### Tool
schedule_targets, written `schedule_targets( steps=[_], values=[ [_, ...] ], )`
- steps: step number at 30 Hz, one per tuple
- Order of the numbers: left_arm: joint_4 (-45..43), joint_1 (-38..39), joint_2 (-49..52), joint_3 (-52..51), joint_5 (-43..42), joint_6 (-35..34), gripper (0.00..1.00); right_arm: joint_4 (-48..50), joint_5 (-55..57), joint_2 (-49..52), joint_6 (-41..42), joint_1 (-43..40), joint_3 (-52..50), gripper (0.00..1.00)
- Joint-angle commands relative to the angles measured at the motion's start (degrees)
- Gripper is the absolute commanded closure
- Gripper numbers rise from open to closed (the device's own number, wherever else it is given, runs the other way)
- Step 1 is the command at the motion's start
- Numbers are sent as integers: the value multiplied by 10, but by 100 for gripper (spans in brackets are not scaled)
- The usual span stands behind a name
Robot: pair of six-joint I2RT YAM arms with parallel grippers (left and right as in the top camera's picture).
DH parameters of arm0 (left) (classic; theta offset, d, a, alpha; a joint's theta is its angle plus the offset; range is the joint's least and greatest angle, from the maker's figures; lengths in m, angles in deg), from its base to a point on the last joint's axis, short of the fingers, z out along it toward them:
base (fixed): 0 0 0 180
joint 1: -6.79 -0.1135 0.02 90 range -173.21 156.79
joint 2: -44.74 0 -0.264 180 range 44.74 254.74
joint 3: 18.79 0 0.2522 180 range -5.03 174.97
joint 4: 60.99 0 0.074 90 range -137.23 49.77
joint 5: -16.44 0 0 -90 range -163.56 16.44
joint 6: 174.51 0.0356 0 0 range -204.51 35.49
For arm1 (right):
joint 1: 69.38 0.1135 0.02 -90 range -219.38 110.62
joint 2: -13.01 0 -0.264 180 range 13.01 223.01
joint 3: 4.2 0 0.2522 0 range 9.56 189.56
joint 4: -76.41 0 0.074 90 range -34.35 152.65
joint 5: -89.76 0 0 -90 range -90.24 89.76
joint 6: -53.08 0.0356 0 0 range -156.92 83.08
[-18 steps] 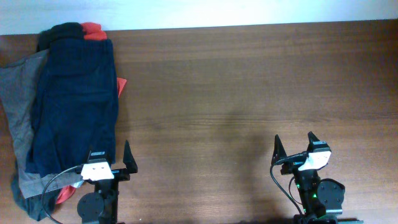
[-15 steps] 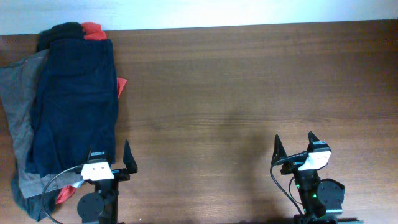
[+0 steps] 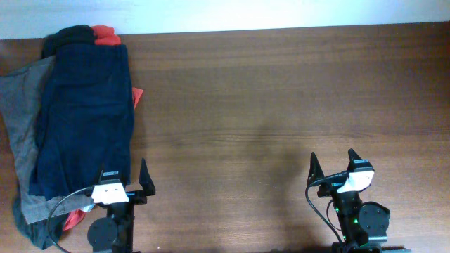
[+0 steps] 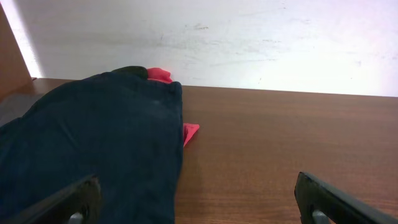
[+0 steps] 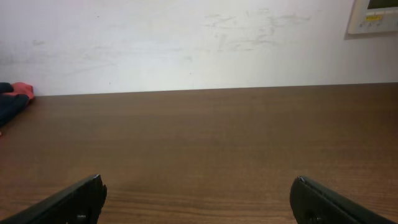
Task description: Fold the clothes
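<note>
The dark navy-blue shorts (image 3: 84, 116) lie folded lengthwise on top of a pile at the table's left side, also in the left wrist view (image 4: 93, 149). Grey shorts (image 3: 17, 119) stick out under them on the left. A red-orange top (image 3: 105, 33) shows at the far end and at the pile's right edge. A black garment (image 3: 67, 36) lies at the far left corner. My left gripper (image 3: 124, 174) is open and empty at the pile's near right corner. My right gripper (image 3: 332, 163) is open and empty over bare wood at the front right.
The brown wooden table (image 3: 281, 105) stretches to a white wall (image 5: 186, 43) at the back. A black cable (image 3: 60, 211) loops over the pile's near end by the left arm's base.
</note>
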Motion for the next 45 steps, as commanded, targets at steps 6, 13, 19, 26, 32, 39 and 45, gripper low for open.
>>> schedule_targets(
  steps=[6,13,19,26,32,39,45],
  values=[
    [0,3,-5,-4,-2,11,1,-3,7,-4,3,-2,-3,1],
    [0,3,-5,-4,-2,11,1,-3,7,-4,2,-2,-3,1],
    [0,3,-5,-4,-2,11,1,-3,7,-4,3,-2,-3,1],
    [2,3,-5,-4,21,11,1,-3,7,-4,3,-2,-3,1],
    [-6,3,-5,-4,21,11,1,-3,11,-4,2,-2,-3,1],
    [-9,3,-5,-4,19,11,1,-3,0,-4,8,-2,-3,1],
    [-33,3,-5,-3,-64,10,1,32,-34,-4,20,-2,-3,1]
  ],
)
